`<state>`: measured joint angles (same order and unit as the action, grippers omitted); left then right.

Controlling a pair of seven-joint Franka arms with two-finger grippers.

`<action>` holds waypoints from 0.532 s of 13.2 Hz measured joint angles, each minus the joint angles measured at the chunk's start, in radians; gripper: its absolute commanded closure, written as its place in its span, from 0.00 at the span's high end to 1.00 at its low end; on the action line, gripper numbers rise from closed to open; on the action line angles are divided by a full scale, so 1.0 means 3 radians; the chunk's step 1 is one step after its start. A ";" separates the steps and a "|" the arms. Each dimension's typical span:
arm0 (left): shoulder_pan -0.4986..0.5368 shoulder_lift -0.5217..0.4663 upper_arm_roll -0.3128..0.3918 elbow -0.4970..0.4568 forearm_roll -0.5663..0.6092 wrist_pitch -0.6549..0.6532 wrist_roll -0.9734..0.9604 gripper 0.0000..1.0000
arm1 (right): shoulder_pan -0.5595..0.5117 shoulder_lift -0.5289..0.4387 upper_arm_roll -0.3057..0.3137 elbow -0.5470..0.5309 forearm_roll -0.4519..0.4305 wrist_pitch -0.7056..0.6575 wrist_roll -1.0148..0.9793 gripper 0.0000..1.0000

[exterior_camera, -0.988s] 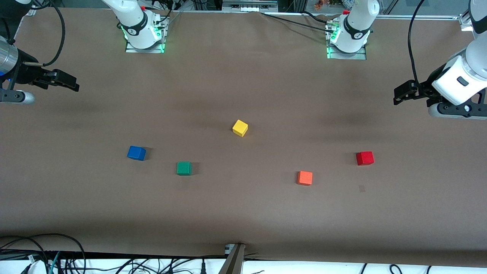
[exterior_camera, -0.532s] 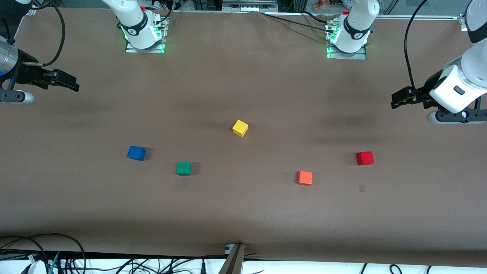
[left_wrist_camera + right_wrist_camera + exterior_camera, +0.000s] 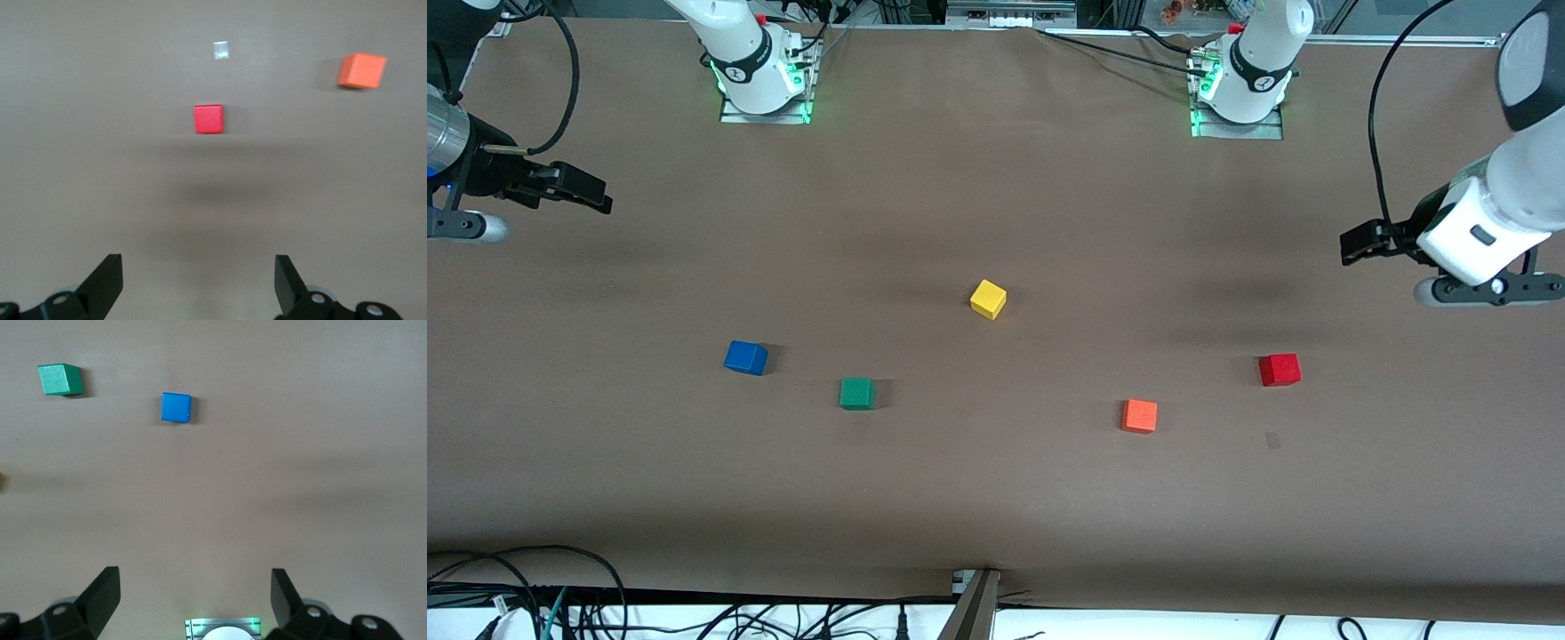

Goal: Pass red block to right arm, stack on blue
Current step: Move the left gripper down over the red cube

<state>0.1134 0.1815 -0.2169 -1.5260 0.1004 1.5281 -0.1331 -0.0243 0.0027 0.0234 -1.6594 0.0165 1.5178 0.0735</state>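
The red block (image 3: 1280, 369) sits on the table toward the left arm's end, also seen in the left wrist view as the red block (image 3: 208, 119). My left gripper (image 3: 1360, 242) hangs open and empty over bare table beside it, well apart; its jaws (image 3: 198, 270) hold nothing. The blue block (image 3: 745, 357) lies toward the right arm's end, and the right wrist view shows that blue block (image 3: 176, 407). My right gripper (image 3: 591, 194) waits open over the table's edge at that end, its jaws (image 3: 195, 583) empty.
An orange block (image 3: 1139, 415) lies near the red one, nearer the front camera. A green block (image 3: 856, 393) sits beside the blue one. A yellow block (image 3: 988, 299) stands mid-table. A small pale mark (image 3: 1272, 439) is on the brown table cover. Cables run along the front edge.
The left arm's hand has drifted slightly toward the red block, still open. The right arm and all blocks have not moved.
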 measured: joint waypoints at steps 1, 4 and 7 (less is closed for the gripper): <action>-0.0015 0.0058 -0.0004 0.0000 0.0052 0.0009 0.0000 1.00 | 0.0000 0.0000 0.0000 0.0000 0.0000 0.0000 0.0000 1.00; -0.0020 0.0255 0.0011 0.0000 0.0079 0.0021 0.0000 1.00 | 0.0000 0.0000 0.0000 0.0000 0.0000 -0.0001 0.0000 1.00; -0.0010 0.0407 0.0029 -0.0015 0.0079 0.0182 -0.0001 1.00 | 0.0000 0.0000 0.0000 0.0000 0.0000 -0.0001 0.0000 1.00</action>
<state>0.1103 0.3037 -0.2081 -1.5305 0.1243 1.5827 -0.1332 -0.0243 0.0027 0.0234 -1.6594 0.0165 1.5175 0.0735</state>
